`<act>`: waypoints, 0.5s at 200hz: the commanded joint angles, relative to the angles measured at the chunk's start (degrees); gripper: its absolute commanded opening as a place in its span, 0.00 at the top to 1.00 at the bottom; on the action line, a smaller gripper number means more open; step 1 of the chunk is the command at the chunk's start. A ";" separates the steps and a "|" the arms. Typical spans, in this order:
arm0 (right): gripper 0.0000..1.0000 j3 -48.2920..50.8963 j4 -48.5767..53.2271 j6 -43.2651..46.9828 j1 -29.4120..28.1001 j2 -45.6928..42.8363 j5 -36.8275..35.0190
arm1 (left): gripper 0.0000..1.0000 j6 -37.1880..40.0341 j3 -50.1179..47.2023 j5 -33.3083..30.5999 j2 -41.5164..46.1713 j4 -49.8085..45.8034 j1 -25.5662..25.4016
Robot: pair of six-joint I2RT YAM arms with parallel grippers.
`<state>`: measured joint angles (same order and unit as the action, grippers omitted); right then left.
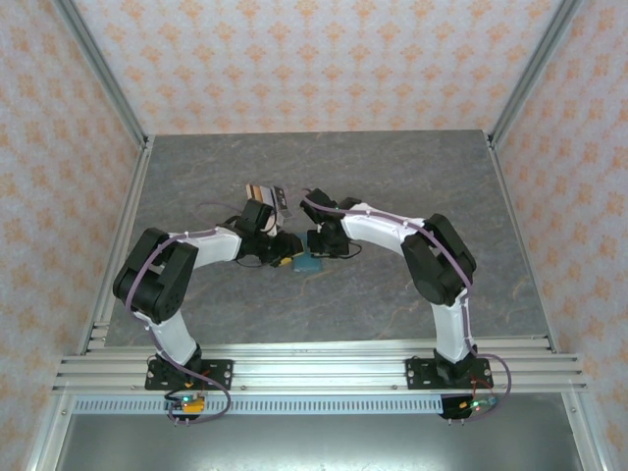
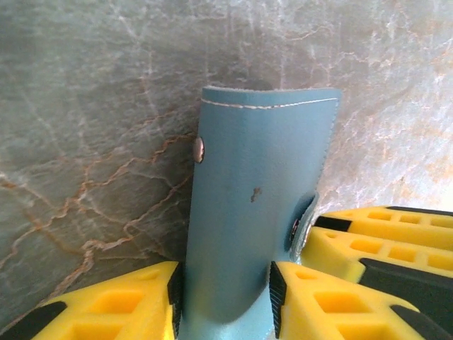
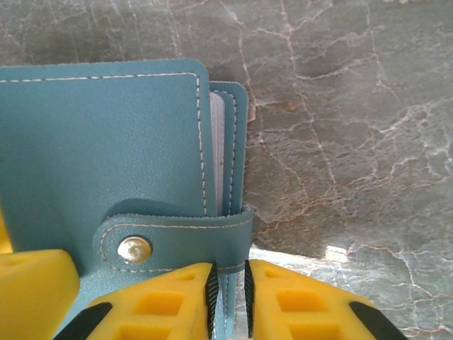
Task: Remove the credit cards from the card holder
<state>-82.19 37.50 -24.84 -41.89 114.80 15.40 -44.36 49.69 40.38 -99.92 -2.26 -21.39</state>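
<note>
My left gripper point(image 2: 225, 297) clamps the teal leather bifold card holder point(image 2: 255, 184), long axis pointing away; my right gripper point(image 3: 228, 290) pinches its snap strap point(image 3: 177, 237), body lying left

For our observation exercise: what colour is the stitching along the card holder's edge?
White stitching on the teal card holder, clearest in the right wrist view.

Middle's jammed: left gripper point(image 2: 225, 287) and right gripper point(image 3: 228, 283) both clamp the wallet point(image 1: 310, 263), no gap between. Cards point(image 1: 267, 191) lie just behind. Rest of the table point(image 1: 432, 177) is free out to the walls point(image 1: 59, 147).
</note>
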 commanded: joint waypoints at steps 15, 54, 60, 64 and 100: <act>0.79 1.04 0.24 0.13 0.93 0.72 -1.32 | 0.69 0.76 0.30 3.29 1.87 3.90 -0.10; 0.76 3.78 -3.96 -2.99 1.26 -5.18 1.01 | 0.87 0.50 -1.59 3.39 3.35 6.64 -0.09; 0.75 4.15 -4.42 -4.26 1.58 -6.21 1.39 | 0.89 0.63 -1.72 3.28 3.53 6.65 -0.15; 0.73 4.40 -4.67 -5.25 1.90 -6.95 1.67 | 0.91 0.67 -1.91 3.22 3.72 6.65 -0.15; 0.49 4.25 -4.89 -11.04 2.77 -11.41 2.64 | 0.97 2.44 -2.40 1.16 5.67 4.25 -0.46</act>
<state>-77.73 34.22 -30.85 -39.62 107.96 17.32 -43.79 48.01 42.68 -97.17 2.37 -21.39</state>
